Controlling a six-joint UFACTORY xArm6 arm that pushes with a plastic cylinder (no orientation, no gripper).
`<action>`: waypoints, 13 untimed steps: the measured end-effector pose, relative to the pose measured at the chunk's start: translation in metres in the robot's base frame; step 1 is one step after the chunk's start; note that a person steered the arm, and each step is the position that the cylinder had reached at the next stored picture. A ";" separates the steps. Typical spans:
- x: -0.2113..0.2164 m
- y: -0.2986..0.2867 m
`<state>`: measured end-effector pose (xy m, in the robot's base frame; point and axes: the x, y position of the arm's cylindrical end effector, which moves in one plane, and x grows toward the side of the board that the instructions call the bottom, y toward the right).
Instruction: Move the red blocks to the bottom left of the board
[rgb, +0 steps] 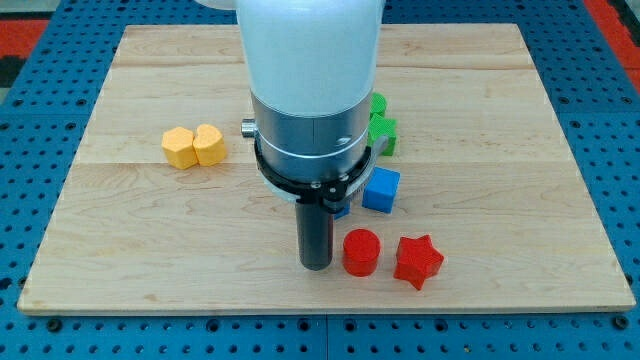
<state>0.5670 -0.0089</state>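
A red cylinder (361, 251) and a red star (417, 261) sit near the view's bottom, right of centre, on the wooden board (130, 250). My tip (316, 264) stands just left of the red cylinder, close to it or touching it. The red star lies a little right of the cylinder. The arm's white and grey body hides the board's middle.
Two yellow blocks (194, 146) lie together at the view's left. A blue cube (381, 190) sits above the red cylinder, with another blue piece (341, 209) partly hidden under the arm. Green blocks (381, 129) lie right of the arm.
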 end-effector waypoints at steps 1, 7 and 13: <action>-0.009 0.006; 0.051 0.174; 0.007 0.123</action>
<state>0.5739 0.1143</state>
